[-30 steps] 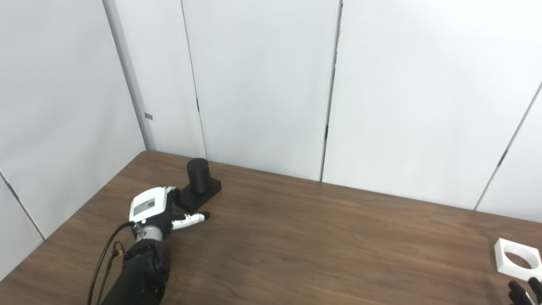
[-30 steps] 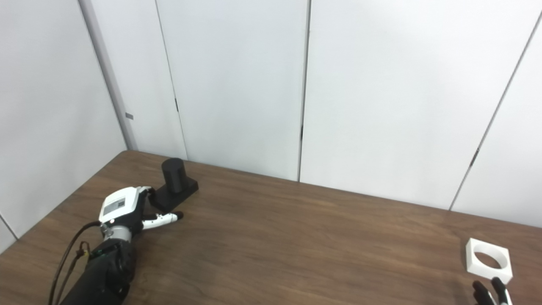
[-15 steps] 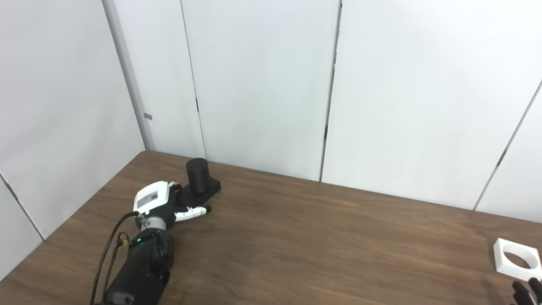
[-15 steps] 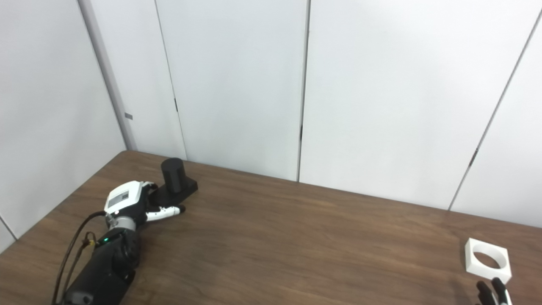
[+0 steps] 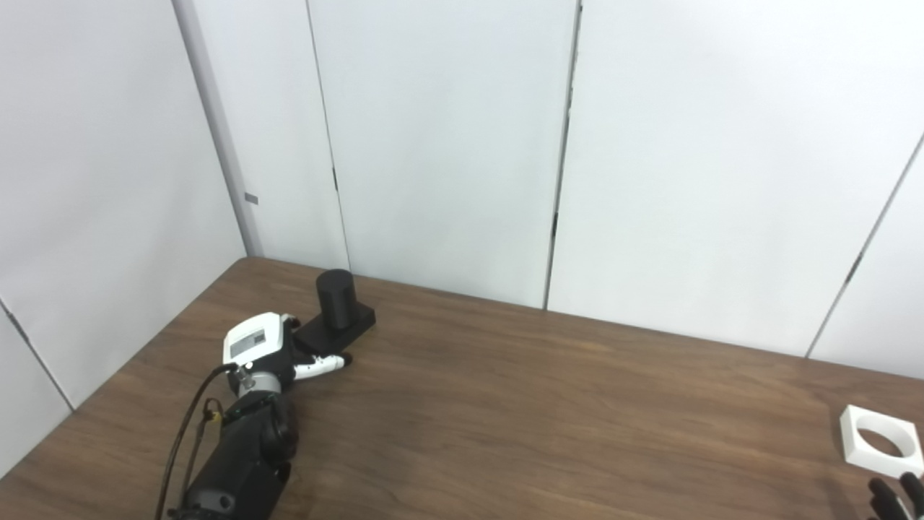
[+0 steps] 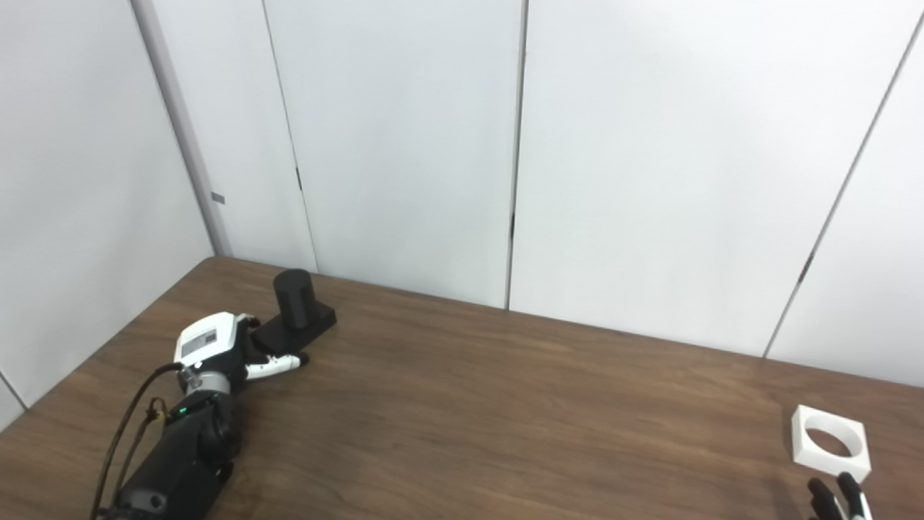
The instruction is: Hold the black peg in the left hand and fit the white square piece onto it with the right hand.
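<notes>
A humanoid robot's left hand (image 5: pixel 271 350) rests on the wooden table (image 5: pixel 541 404) against the near corner of the black peg (image 5: pixel 336 312), a short upright cylinder on a flat square base standing toward 10 o'clock on the tabletop, near the far left corner. The thumb reaches along the base's front edge while the fingers are hidden behind the white back of the hand, so whether it has actually clasped the base cannot be told; the peg sits flat on the wood, not lifted. The placement looks deliberate: a hold low on the base would leave the cylinder bare for the other part to slide over. That part, the white square piece (image 6: pixel 830 442) with its round hole facing up, lies flat well apart at about 4 o'clock, close to the table's right edge. Only the dark fingertips of the right hand (image 6: pixel 836 500) show at the bottom edge, just below the piece and not touching it; that hand is empty, though how open it is cannot be judged. By appearances, both pickups are yet to be completed.
</notes>
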Tool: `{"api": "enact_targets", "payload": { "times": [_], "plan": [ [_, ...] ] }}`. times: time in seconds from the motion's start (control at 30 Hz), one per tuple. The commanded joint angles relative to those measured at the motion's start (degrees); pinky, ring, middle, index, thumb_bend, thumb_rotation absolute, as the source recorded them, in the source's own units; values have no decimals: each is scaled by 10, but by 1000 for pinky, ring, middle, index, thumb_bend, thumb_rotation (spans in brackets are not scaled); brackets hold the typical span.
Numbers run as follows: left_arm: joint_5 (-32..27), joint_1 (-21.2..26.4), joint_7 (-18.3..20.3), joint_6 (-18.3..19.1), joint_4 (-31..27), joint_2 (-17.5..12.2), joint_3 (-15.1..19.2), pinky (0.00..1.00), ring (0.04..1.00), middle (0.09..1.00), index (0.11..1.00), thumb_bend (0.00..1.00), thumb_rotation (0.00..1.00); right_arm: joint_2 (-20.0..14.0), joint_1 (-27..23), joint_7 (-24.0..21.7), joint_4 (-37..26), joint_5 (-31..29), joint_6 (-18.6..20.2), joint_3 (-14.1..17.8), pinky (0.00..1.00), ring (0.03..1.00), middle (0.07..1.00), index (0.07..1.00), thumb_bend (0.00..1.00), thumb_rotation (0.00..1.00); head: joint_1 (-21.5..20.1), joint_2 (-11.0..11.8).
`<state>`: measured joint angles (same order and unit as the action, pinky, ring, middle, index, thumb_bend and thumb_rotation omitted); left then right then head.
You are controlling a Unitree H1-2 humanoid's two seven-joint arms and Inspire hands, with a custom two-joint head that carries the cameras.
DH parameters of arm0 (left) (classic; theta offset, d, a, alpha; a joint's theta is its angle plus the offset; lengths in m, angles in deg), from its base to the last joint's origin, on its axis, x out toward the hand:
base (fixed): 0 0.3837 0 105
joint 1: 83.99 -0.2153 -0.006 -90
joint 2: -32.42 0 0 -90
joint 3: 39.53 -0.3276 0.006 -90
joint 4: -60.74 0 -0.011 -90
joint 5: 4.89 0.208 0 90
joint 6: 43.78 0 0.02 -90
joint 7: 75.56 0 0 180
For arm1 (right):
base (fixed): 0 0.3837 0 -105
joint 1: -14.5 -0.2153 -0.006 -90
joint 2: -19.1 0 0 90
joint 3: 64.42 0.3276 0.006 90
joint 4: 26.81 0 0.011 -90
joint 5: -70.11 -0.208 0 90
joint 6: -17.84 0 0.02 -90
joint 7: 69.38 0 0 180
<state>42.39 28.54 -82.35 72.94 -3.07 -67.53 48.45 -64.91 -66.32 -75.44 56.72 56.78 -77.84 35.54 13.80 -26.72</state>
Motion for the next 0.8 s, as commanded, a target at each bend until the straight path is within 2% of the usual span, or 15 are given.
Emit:
{"api": "enact_targets", "payload": {
  "times": [0.0, 0.2, 0.4, 0.6, 0.73, 0.77],
  "plan": [
    [3, 35, -18, 1, -5, -22, 0, 938, 926, 906, 825, 915, 647, 15, 23, 1, 24, -6, -2, -3, 1000, 983, 943, 1000, 754, 1000, 0, -3],
    [5, 35, -18, 2, -5, -23, -4, 923, 912, 885, 775, 911, 623, 15, 25, 3, 21, -5, 0, -2, 1000, 987, 945, 1000, 768, 1000, 0, -4],
    [3, 37, -23, 2, -5, -12, 2, 884, 898, 870, 716, 872, 543, 17, 26, 5, 17, -4, 2, -1, 1000, 986, 946, 1000, 750, 1000, -3, -5],
    [-39, 36, -50, -11, -9, -2, 8, 844, 862, 817, 603, 801, 328, 16, 29, 5, 12, -3, 11, -1, 1000, 984, 940, 1000, 738, 1000, -5, -7],
    [-54, 37, -69, -17, -2, -3, 2, 821, 843, 785, 544, 764, 257, 16, 30, 0, 7, -9, 14, -2, 1000, 987, 940, 999, 722, 1000, -6, -7],
    [-56, 37, -70, -17, 0, -3, 0, 834, 849, 787, 517, 643, 172, 16, 31, 0, 6, -10, 15, -3, 1000, 987, 942, 1000, 722, 1000, -6, -7]
  ]
}}
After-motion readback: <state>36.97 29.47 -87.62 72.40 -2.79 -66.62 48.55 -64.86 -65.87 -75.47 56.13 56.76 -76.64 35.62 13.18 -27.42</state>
